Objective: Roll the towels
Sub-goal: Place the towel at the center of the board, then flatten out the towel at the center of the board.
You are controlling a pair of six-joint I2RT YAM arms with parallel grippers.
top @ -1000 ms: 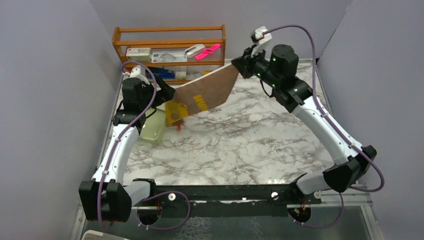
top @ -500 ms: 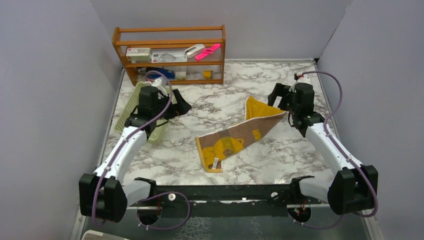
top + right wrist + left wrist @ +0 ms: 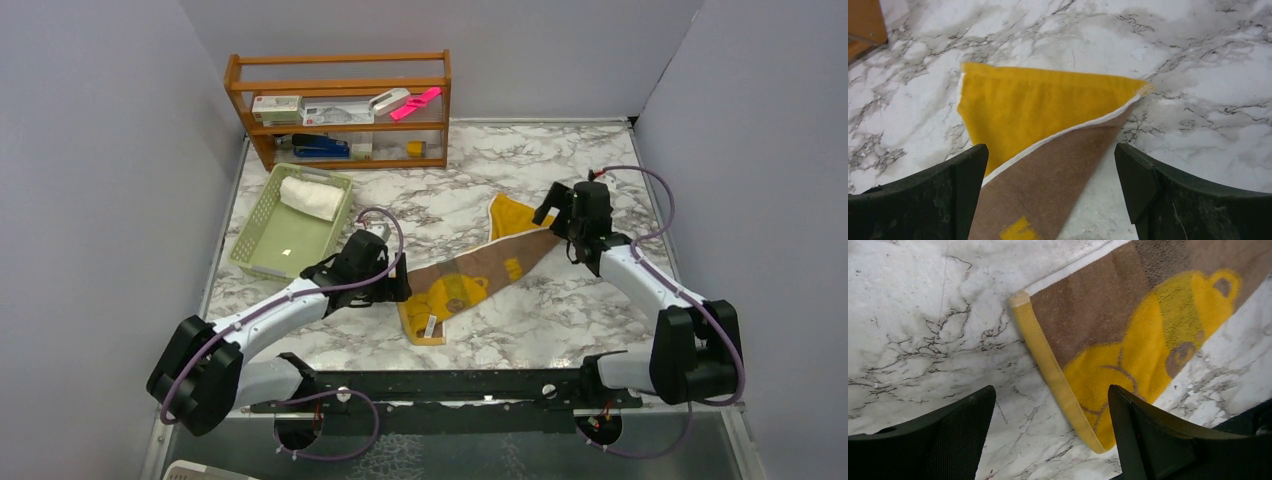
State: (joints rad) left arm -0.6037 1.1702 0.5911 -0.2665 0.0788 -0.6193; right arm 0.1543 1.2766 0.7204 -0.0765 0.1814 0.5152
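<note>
Here the left fingers (image 3: 933,440) stand apart above the yellow-hemmed near end of the bear towel (image 3: 1128,355), and the right fingers (image 3: 923,200) stand apart over its folded-back mustard corner, both empty. Only the top view shows the whole towel lying diagonally on the marble counter (image 3: 560,310) and a rolled white towel (image 3: 310,197) in the green basket (image 3: 280,240).

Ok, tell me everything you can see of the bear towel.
The bear towel is a soft, fuzzy cloth, brown with a mustard-yellow bear face and yellow hem. It lies unrolled as a long diagonal strip on the marble table, its far end folded over to show the yellow side. The open left end effector hangs over its near edge, the open right end effector over its far end; neither grips it.
</note>
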